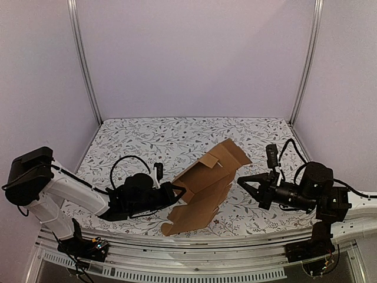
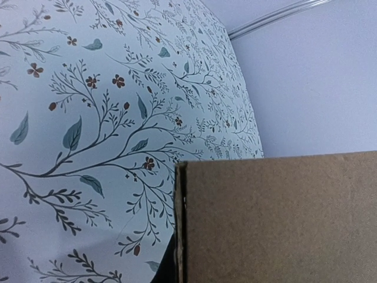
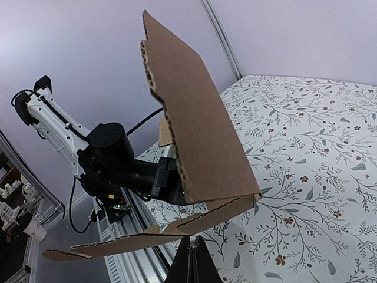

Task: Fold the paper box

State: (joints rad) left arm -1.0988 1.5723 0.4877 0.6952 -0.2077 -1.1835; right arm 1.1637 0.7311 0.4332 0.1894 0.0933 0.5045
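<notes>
Floral-print table (image 1: 135, 135) between pale lilac walls (image 1: 194, 53), half-folded paper box (image 1: 206, 183) at front centre.
The left arm (image 1: 70, 191) lies low, reaching rightward, and the left pincer (image 1: 175, 192) pinches the paper box's left edge, keeping one panel reared up over the flaps hanging above the table. The right arm (image 1: 312, 188) stretches leftward, the right pincer (image 1: 240, 179) pressed together to a point at the box's right edge.

— What lies beyond the left hand (image 1: 177, 193)?
— The tabletop (image 1: 135, 135), in a leaf-and-flower print, running to plain lilac walls (image 1: 194, 59).
— And the corners?
— A metal post (image 1: 85, 65) beyond it, a second post (image 1: 306, 65) far across. The light is soft and even.
</notes>
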